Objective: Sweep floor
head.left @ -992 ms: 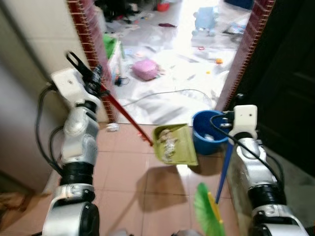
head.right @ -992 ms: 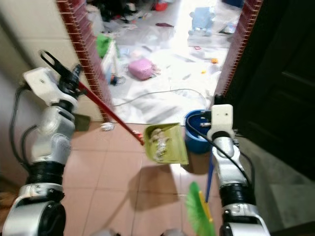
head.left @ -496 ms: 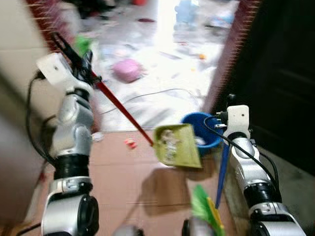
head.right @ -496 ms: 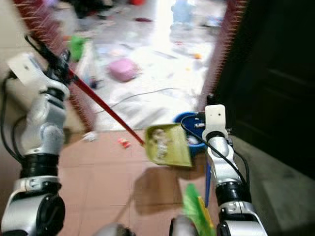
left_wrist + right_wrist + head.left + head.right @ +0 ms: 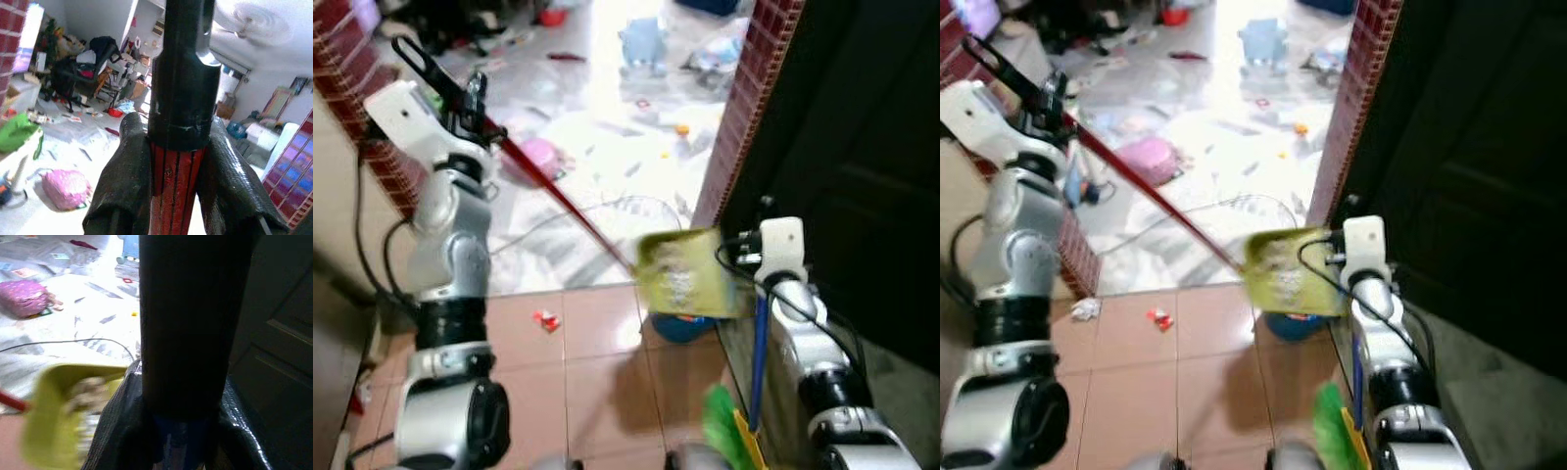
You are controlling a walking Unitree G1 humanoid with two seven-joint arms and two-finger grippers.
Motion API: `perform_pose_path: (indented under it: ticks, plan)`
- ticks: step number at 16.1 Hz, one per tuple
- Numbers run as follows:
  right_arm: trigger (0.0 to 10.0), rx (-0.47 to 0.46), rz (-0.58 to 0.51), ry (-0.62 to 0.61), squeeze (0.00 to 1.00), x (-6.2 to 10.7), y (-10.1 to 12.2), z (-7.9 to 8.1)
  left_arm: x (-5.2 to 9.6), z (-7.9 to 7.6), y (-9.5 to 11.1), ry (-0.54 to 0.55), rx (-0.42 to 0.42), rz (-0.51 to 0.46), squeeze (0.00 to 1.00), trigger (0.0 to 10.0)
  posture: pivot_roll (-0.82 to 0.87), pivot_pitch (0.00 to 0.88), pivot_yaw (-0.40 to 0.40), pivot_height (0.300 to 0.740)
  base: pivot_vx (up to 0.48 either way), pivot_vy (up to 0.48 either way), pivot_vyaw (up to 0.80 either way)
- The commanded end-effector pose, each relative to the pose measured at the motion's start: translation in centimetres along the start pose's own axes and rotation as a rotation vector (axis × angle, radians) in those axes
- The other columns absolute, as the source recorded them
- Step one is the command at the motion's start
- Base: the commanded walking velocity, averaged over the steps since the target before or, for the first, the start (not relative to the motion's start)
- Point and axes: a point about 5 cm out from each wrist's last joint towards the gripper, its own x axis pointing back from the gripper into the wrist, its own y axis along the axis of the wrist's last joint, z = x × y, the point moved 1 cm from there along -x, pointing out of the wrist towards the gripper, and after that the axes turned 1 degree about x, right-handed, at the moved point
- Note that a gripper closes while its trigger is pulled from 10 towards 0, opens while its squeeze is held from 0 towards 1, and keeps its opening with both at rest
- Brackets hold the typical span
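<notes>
Up at the left, the left gripper (image 5: 475, 103) is clamped on the red handle (image 5: 563, 201) of the dustpan (image 5: 690, 276); in the left wrist view its two fingers (image 5: 124, 181) press on either side of the red shaft just below a black grip. The handle slants down to the yellow-green dustpan, which hangs in the air above the blue bucket (image 5: 683, 326) and holds pale scraps of rubbish. The bucket sits on the tiled floor (image 5: 592, 372) at the foot of a brick doorpost (image 5: 739, 108). The right gripper (image 5: 181, 431) is closed around the blue broom handle (image 5: 759, 357), which runs down beside the right arm to green bristles (image 5: 724, 431) near the floor. A small red scrap (image 5: 546, 319) lies on the tiles, with a crumpled white scrap (image 5: 1085, 309) by the left wall. Beyond the doorway, a pink bag (image 5: 536, 157) and a loose cable (image 5: 607, 206) lie on a littered pale floor.
</notes>
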Motion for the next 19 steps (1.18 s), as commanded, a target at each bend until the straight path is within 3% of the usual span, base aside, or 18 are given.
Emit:
perform_pose_path:
  ticks: [1, 5, 6, 11, 18, 19]
  plan:
    - [10.0, 0.0, -0.017, -0.017, 0.0, -0.1, 0.3, -0.8, -0.3, -1.5, 1.1, -0.045, 0.04, -0.054, 0.0, 10.0, -0.14, 0.0, 0.046, 0.74, 0.439, 0.0, 0.0]
    - [10.0, 0.002, -0.015, -0.014, 0.0, -0.1, 0.3, -0.8, -0.2, -1.6, 0.7, -0.053, 0.016, -0.046, 0.0, 10.0, -0.15, 0.0, 0.046, 0.74, 0.428, 0.0, 0.0]
    - [10.0, 0.002, -0.013, -0.012, 0.0, -0.1, 0.3, -0.8, -0.1, -1.5, 0.5, -0.057, -0.025, -0.045, 0.0, 10.0, -0.15, 0.0, 0.047, 0.74, 0.352, 0.0, 0.0]
    - [10.0, 0.001, -0.011, -0.003, 0.0, -0.1, 0.3, -0.6, 0.3, -2.6, -1.1, -0.106, -0.112, -0.022, 0.0, 10.0, -0.14, 0.0, 0.047, 0.74, 0.0, 0.0, 0.0]
    - [10.0, -0.006, -0.013, 0.001, 0.0, -0.2, 0.4, -0.2, 1.7, -6.7, -5.0, -0.32, -0.265, 0.012, 0.0, 10.0, -0.14, 0.0, 0.06, 0.74, 0.0, 0.0, 0.0]
    - [10.0, -0.013, -0.021, -0.008, 0.0, -0.2, 0.5, -0.2, 2.3, -7.3, -6.6, -0.364, -0.298, 0.046, 0.0, 10.0, -0.13, 0.0, 0.065, 0.74, 0.0, 0.0, 0.0]
